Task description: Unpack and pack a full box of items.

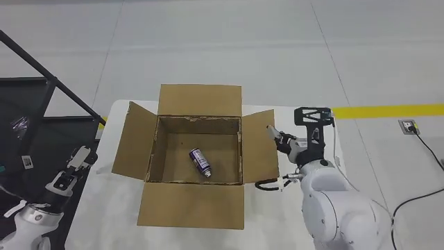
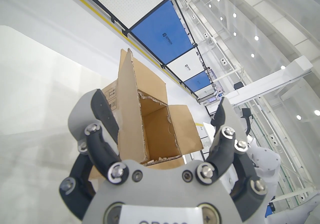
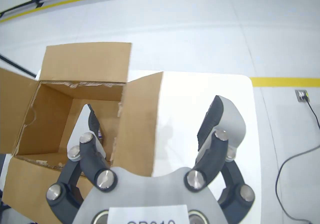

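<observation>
The left pincer (image 2: 161, 110) sits closest in its own wrist view. Its two dark-padded fingers (image 2: 103, 110) are spread wide, with nothing held between them. Just beyond them stands the cardboard box (image 2: 155, 132), seen from its left side, with the left flap rising in front of the hollow inside. In the top view this left pincer (image 1: 78, 160) hangs at the left edge of the white counter (image 1: 114, 205), near the box's left flap but apart from it.

The right pincer (image 3: 152, 110) is likewise spread wide and empty. In the right wrist view the right flap of the box (image 3: 85, 65) stands up in the gap between its fingers (image 3: 212, 115); whether either finger touches the cardboard I cannot tell. One finger shows in front of the box's opening, the other over bare counter (image 3: 205, 87). From above, the right pincer (image 1: 281, 140) lies just beside the outer edge of that right flap.

The box (image 1: 200, 101) stands in the middle of the counter with all four flaps folded outward and ragged, torn cardboard along its rim. On its floor, near the middle, a small bottle (image 1: 200, 162) with a purple label lies on its side, apart from the walls.

On the pale floor to the right of the counter runs a yellow line (image 1: 388, 111). Just beside the line a floor socket (image 1: 408, 126) has a black cable (image 1: 430, 149) trailing away from it. A black frame (image 1: 41, 76) slants across the floor to the left.
</observation>
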